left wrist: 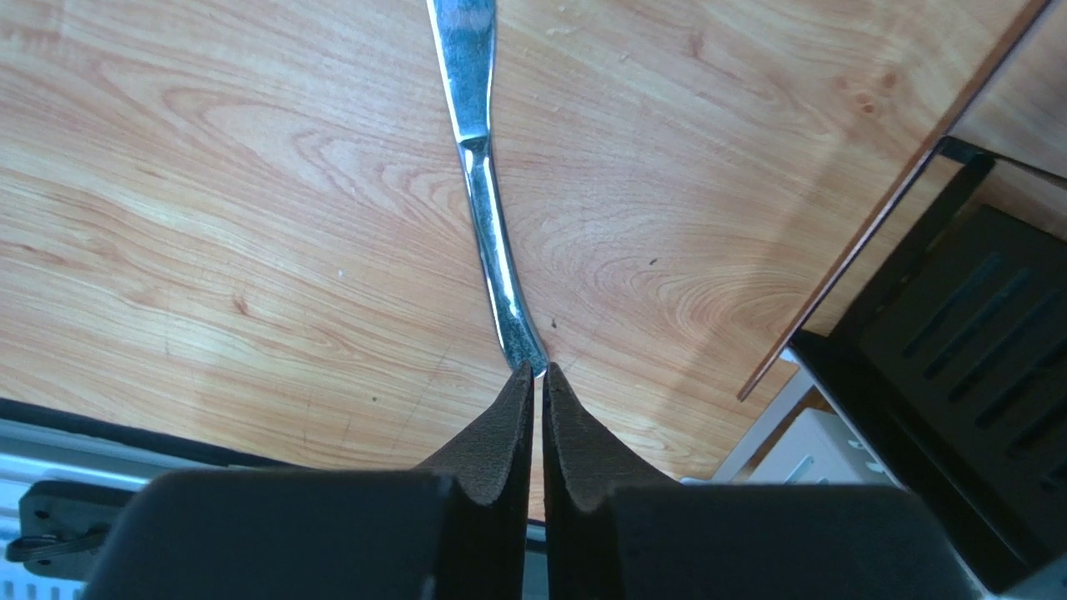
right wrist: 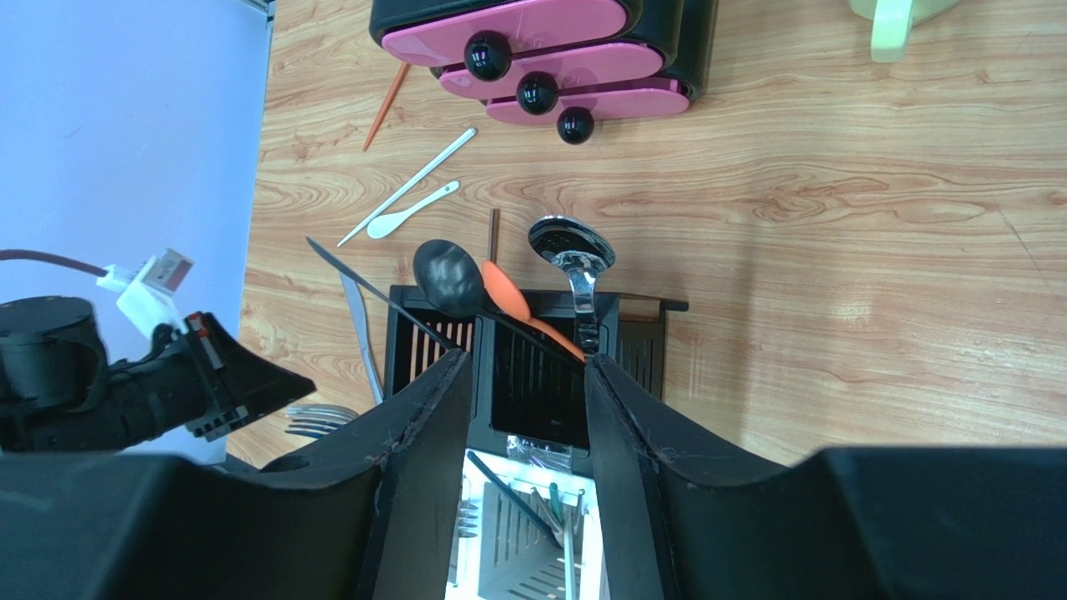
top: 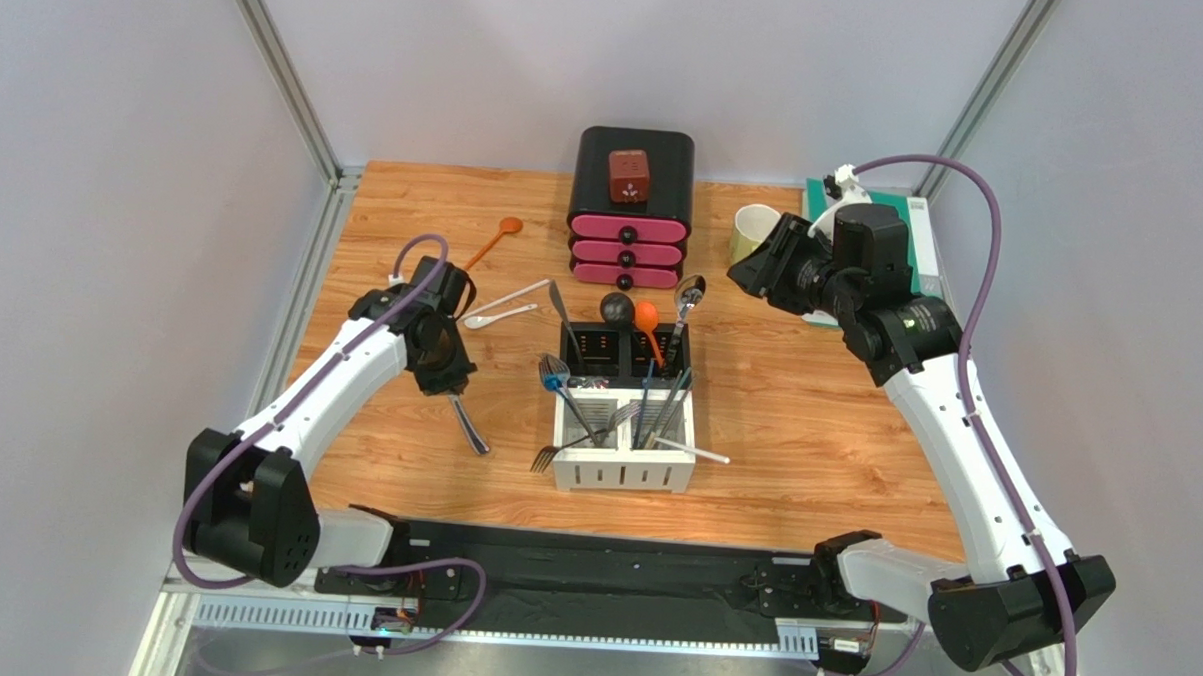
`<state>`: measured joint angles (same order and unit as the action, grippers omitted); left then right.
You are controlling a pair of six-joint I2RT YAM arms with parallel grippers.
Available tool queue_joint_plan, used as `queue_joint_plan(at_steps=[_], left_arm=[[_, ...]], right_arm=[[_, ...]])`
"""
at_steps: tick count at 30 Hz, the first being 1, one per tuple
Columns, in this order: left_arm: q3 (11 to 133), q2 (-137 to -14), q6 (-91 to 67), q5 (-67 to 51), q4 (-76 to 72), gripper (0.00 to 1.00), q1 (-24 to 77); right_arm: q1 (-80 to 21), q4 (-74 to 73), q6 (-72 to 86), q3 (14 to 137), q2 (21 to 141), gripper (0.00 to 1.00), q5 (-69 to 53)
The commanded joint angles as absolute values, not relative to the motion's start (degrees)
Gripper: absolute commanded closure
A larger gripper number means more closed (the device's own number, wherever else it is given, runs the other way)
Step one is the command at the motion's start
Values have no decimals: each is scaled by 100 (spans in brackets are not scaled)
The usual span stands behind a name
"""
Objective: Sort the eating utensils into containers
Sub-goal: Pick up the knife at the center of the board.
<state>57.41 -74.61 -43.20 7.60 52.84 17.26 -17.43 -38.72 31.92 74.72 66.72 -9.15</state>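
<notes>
My left gripper (top: 450, 375) (left wrist: 535, 370) is low over the table left of the caddy, its pads (left wrist: 501, 438) shut and empty above a silver knife (left wrist: 482, 188) (top: 469, 424) that points away across the wood. The four-compartment caddy (top: 678, 469) (right wrist: 413, 344) holds forks, dark chopsticks, a black spoon (top: 616, 307), an orange spoon (top: 646, 319) and a silver spoon (top: 689, 296). An orange spoon (top: 494, 241) and a white spoon (top: 491, 318) lie loose behind the left arm. My right gripper (top: 748, 268) (right wrist: 526, 369) hangs open and empty at the back right.
A black-and-pink drawer box (top: 630, 204) stands at the back centre with a red block on top. A pale green mug (top: 751, 231) sits beside the right gripper. A white stick (top: 512, 295) lies by the white spoon. The table's front edge (left wrist: 864, 238) runs well in front of the left gripper.
</notes>
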Motion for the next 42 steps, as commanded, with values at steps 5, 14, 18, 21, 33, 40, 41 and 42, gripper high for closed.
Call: queue_joint_plan(at_steps=[5, 14, 18, 21, 33, 40, 41, 42], left_arm=[[5581, -8190, -4298, 615, 4984, 63, 1740], [5959, -9315, -3982, 387, 4983, 63, 1371], [6126, -9509, -3806, 387, 5010, 63, 1135], [6196, -9641, -3675, 360, 5018, 63, 950], [6179, -10116, -3375, 79, 4992, 64, 853], [6267, -10336, -3287, 53, 5001, 94, 853], [6267, -10353, -3287, 53, 5018, 100, 853], [6258, -10336, -3287, 35, 5001, 100, 853]], right_arm=[[-1723, -3656, 3226, 7453, 6627, 56, -993], [-1705, -3665, 3041, 7401, 6583, 56, -826], [-1661, -3665, 3015, 7330, 6539, 56, -782], [-1652, -3674, 2997, 7313, 6557, 56, -774], [-1617, -3647, 3023, 7444, 6706, 57, -782], [-1573, -3647, 3041, 7532, 6759, 57, -791], [-1573, -3630, 3050, 7532, 6785, 57, -791], [-1573, -3639, 3050, 7541, 6785, 57, -791]])
